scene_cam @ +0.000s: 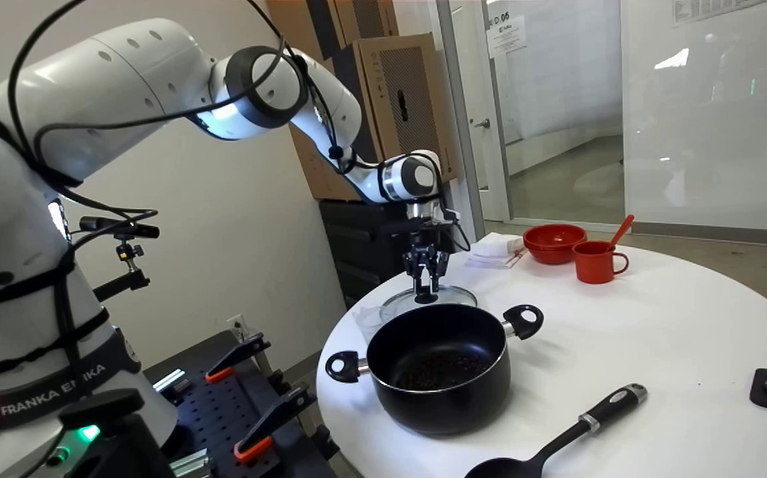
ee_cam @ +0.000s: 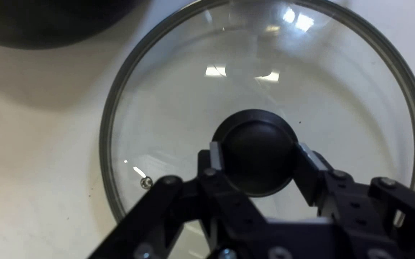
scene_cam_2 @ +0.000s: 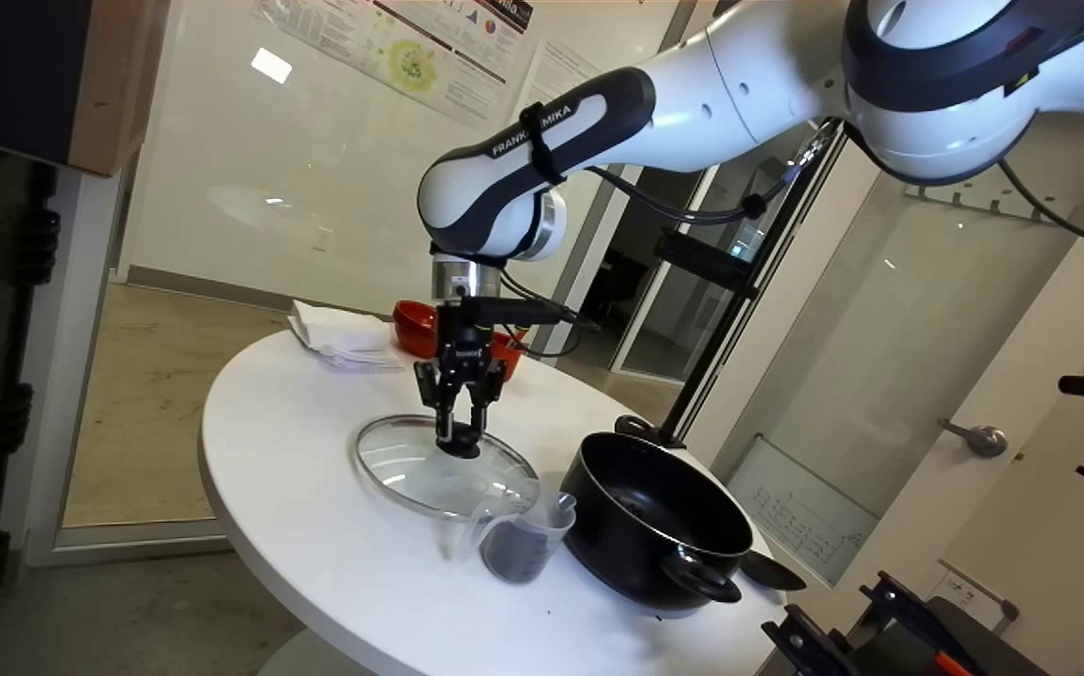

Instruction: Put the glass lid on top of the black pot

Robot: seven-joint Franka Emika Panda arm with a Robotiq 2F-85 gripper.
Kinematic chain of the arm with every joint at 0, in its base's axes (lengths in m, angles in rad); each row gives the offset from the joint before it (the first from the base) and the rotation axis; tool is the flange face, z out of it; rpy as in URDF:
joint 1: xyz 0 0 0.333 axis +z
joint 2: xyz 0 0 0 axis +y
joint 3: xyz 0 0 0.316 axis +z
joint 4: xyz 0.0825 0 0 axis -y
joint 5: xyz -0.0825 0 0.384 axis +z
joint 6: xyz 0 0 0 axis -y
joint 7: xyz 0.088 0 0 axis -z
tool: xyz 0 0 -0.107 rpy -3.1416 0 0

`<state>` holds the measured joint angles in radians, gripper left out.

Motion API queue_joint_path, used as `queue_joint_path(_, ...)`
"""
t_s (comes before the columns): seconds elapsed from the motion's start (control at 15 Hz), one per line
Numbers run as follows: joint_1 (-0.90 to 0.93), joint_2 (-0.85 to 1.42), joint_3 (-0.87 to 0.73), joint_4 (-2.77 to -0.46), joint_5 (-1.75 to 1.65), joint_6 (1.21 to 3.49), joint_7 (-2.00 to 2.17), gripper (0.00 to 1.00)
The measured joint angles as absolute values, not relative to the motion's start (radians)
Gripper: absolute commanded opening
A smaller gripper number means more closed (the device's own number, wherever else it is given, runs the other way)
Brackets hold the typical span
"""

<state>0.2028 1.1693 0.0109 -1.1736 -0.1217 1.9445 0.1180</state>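
Some folded white cloths [scene_cam_2: 340, 333] at left in exterior view, on worktop [scene_cam_2: 288, 451]; red bowls [scene_cam_2: 415, 329] beside them. Next, glass lid [scene_cam_2: 438, 477]: we see fingers [ee_cam: 216, 156] narrow, holding its dark knob [ee_cam: 257, 154]. Whether lid touches worktop, we cannot quite tell. Clear measuring jug [scene_cam_2: 525, 546] stands near lid. Black pot [scene_cam_2: 615, 549] upright at right of lid, dark bits [scene_cam: 443, 370] inside; black long-handled utensil [scene_cam_2: 771, 571] partly hidden behind it.

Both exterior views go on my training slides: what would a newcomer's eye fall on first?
Probably the big white arm, reaching over the round white table, with its gripper closed on the knob of the glass lid. Next, likely the black pot standing beside the lid. The red bowls and red mug, near the table's far edge in an exterior view, would stand out too.
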Motion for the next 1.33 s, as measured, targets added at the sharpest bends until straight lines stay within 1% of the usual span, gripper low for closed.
queue_joint_path(0.8,0.211,1.033,0.01,-1.18,-0.122,1.962,0.162,0.25)
queue_joint_path(1.13,0.209,0.924,0.008,-1.188,-0.122,1.979,0.178,0.25)
queue_joint_path(1.33,0.203,0.84,0.005,-1.23,-0.122,1.966,0.178,0.25)
